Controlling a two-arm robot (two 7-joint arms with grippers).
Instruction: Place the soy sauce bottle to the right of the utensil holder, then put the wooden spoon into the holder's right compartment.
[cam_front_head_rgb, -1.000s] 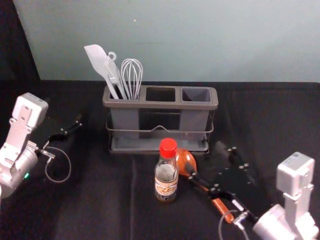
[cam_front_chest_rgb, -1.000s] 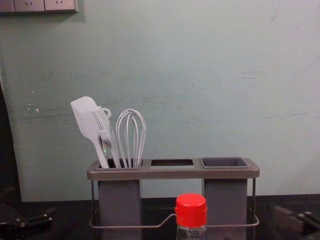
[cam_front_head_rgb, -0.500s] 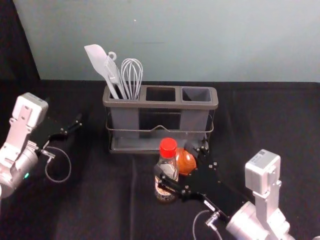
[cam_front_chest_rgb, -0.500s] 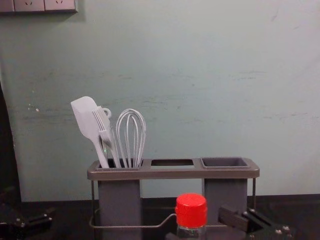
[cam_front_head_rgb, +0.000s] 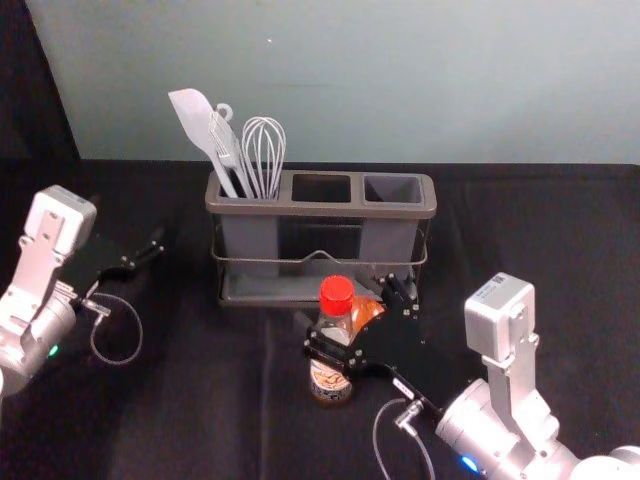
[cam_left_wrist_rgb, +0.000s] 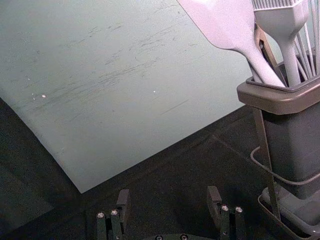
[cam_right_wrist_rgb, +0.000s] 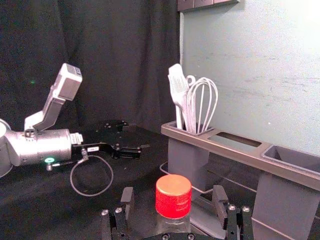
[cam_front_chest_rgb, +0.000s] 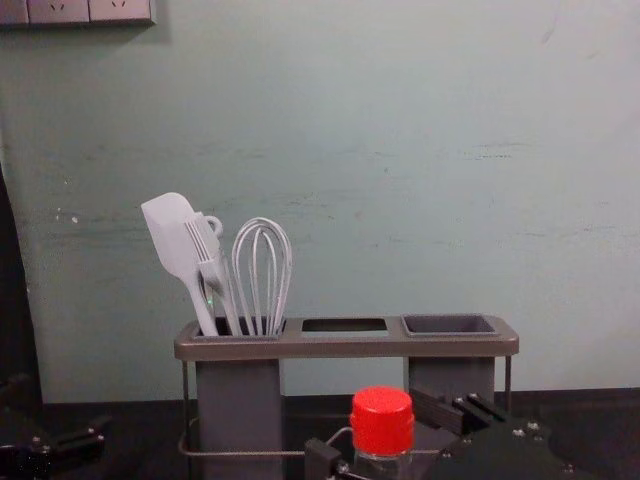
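A: Head view?
B: Upright glass soy sauce bottle (cam_front_head_rgb: 330, 380) with red cap, in front of grey plastic utensil holder (cam_front_head_rgb: 318, 209); right gripper (cam_front_head_rgb: 352, 316) around it. Orange-brown wooden spoon (cam_front_head_rgb: 367, 311) just beside bottle, partly hidden. Left gripper (cam_front_head_rgb: 127, 222) parked, left of holder
A: Left wrist?
B: Fingers (cam_left_wrist_rgb: 123, 200) spread
A: Right wrist?
B: Fingers (cam_right_wrist_rgb: 127, 200) open, bottle between
A: Chest?
B: Bottle's cap before holder, right gripper at both sides

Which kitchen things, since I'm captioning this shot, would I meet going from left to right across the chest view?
Flat pale spatula, pale bristled brush, pale wire whisk, clear bottle with a red round cap, grey rectangular right compartment of the utensil holder.
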